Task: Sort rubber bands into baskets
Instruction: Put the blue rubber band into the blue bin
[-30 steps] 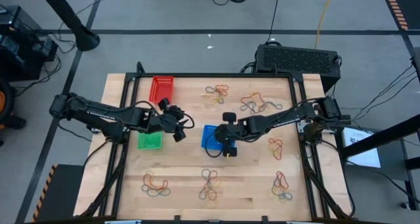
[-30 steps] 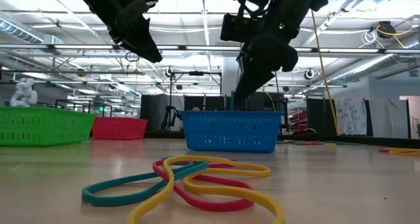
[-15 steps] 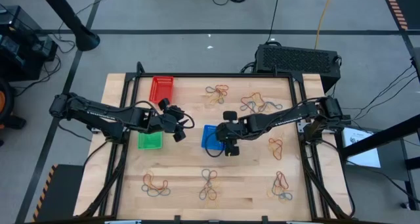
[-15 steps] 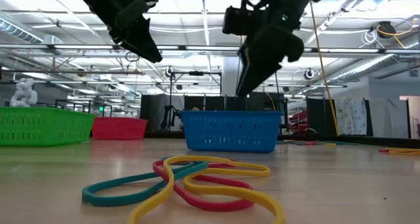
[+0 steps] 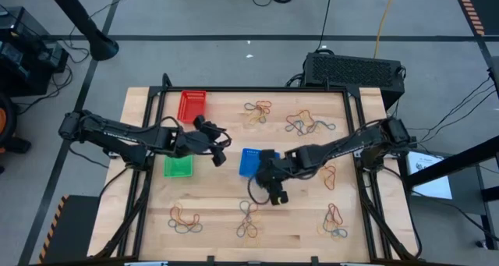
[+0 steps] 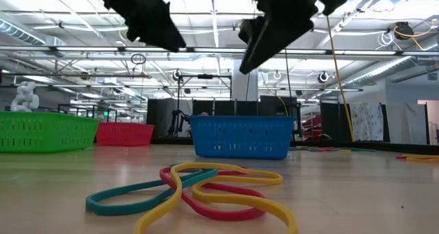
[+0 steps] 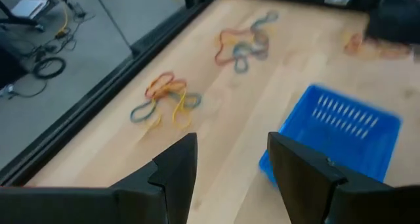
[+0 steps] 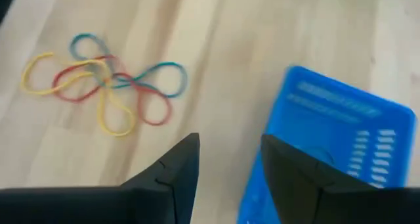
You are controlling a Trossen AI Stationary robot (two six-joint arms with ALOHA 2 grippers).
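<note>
Three baskets stand on the wooden table: blue (image 5: 249, 161) in the middle, green (image 5: 178, 166) to its left, red (image 5: 192, 104) at the far left. Rubber bands lie in small mixed heaps: two at the back (image 5: 259, 110) (image 5: 304, 124), one at the right (image 5: 327, 175), three along the near edge (image 5: 185, 219) (image 5: 248, 221) (image 5: 335, 223). My left gripper (image 5: 221, 143) hovers open between the green and blue baskets, holding nothing (image 7: 226, 165). My right gripper (image 5: 274, 192) hangs open and empty just near-right of the blue basket (image 8: 335, 138), above the table (image 8: 226, 161).
Black frame rails run along the table's left and right sides (image 5: 148, 180) (image 5: 365, 188). A black box (image 5: 352, 69) stands behind the far right corner. Bare wood lies between the baskets and the near row of bands.
My right gripper has risen out of the blue basket and swung toward the table's near edge, now hanging past the basket's near side. My left gripper has risen a little and shifted slightly toward the far right. The baskets and band heaps have stayed put.
</note>
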